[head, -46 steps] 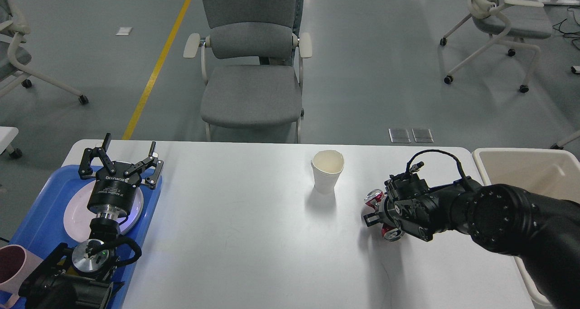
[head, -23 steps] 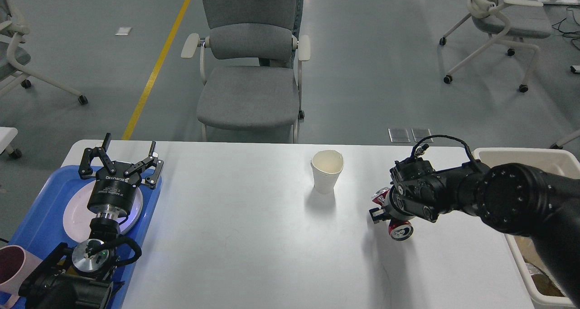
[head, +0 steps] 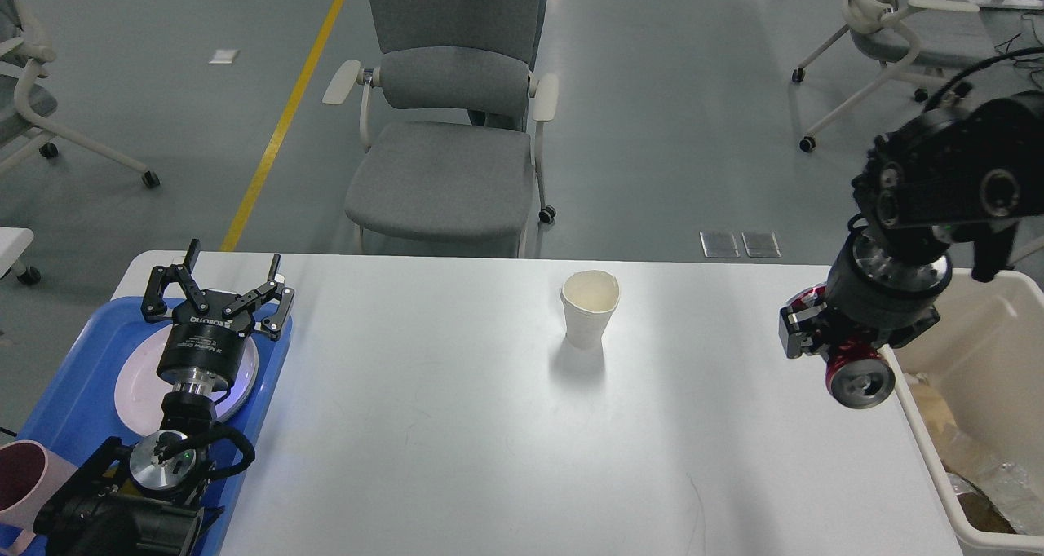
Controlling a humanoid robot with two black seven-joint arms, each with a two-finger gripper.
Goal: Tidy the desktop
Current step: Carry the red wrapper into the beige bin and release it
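1. Over the desk's (head: 457,425) right edge: right end effector (head: 824,352) hangs above the surface, clamped on a red can (head: 852,377), can end facing down-forward, just beside the beige bin (head: 922,450) rim.
2. Left end effector (head: 216,295) hovers over the white plate (head: 134,389) in the blue tray (head: 73,393), fingers spread, holding nothing.
3. White paper cup (head: 589,307) stands upright mid-desk, toward the far edge, well apart from both arms.
4. Pink mug (head: 20,478) sits at the tray's near-left corner, partly cut off.
5. Grey chair (head: 444,124) behind the desk.
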